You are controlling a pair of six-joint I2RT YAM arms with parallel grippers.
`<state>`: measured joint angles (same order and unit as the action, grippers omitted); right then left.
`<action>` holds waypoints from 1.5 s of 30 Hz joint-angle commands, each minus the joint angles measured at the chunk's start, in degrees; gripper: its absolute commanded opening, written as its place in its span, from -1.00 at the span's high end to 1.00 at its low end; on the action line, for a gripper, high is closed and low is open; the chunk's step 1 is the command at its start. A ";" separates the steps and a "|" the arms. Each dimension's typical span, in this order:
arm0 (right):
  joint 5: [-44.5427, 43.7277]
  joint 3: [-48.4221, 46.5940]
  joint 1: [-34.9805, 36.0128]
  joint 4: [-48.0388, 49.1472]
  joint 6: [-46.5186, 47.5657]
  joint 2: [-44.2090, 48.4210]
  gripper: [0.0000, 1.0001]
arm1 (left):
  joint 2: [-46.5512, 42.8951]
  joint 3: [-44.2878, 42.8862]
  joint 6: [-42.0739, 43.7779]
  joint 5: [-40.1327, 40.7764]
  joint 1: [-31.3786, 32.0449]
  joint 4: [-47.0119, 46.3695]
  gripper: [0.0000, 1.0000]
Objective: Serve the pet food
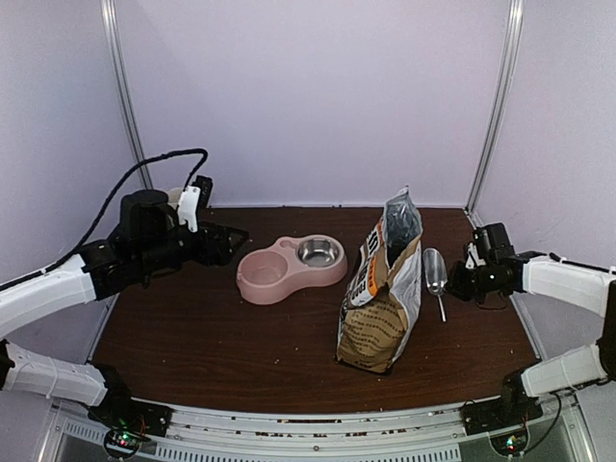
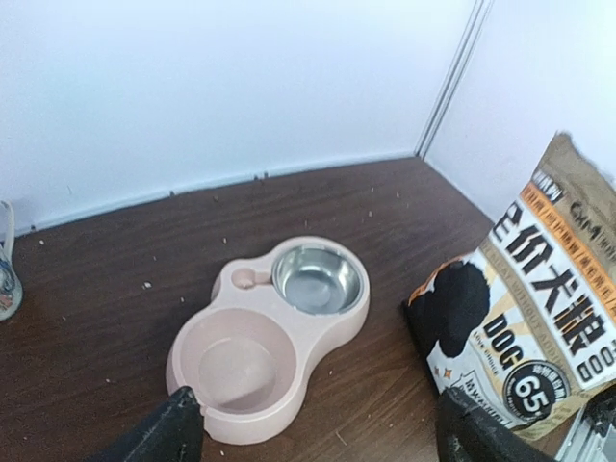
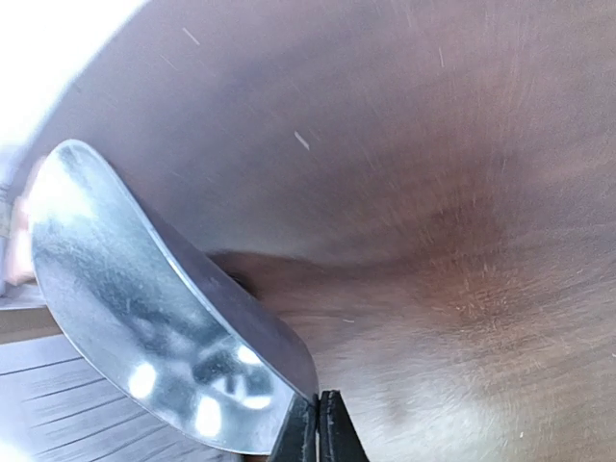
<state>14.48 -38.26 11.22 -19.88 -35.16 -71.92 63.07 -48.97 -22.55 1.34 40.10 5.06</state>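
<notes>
At the right side of the table (image 1: 212,337), the right end effector (image 3: 318,428) is seen with its fingers drawn together at the narrow rear end of the scoop (image 1: 435,269), apparently pinching it at the root of the handle; the contact itself is partly hidden in the right wrist view. The scoop is laid with its long axis running from near to far, the bowl end toward the back wall and the handle toward the near edge. The bag (image 1: 380,298) is stood upright just to the left of the scoop, its long axis vertical and its torn mouth opened upward. No heap of pet food is shown anywhere; it is judged to be inside the bag, and only stray crumbs (image 2: 147,285) are scattered on the table. The coming move is therefore judged to turn on the bag mouth, placed leftward of and above the right end effector, which is the nearer of the two. The left end effector (image 1: 231,241) is held wide apart and empty, hovering by the far left of the double bowl (image 1: 274,296). Counted: two arms, one scoop, one bag, one double bowl with two wells, one pink and one steel-lined, both empty.
</notes>
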 commanded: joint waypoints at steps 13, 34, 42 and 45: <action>-15.60 -19.14 17.25 -4.18 -16.95 24.32 1.00 | -3.27 -15.51 -6.04 9.15 17.89 2.58 -0.66; -21.27 -42.08 45.15 8.80 -15.25 -1.79 1.00 | 13.42 -23.48 -13.63 -9.02 25.47 -9.67 -0.72; -20.84 -41.92 45.66 7.21 -13.68 -1.35 1.00 | 15.82 -23.36 -15.77 -14.27 22.76 -13.31 -0.65; -19.30 -40.34 45.68 8.00 -14.39 -0.41 1.00 | 17.12 -24.75 -14.69 -14.39 22.13 -11.33 -0.37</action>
<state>-6.31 -78.52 56.47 -13.67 -49.82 -74.72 78.50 -70.81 -37.23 -10.28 63.37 -3.68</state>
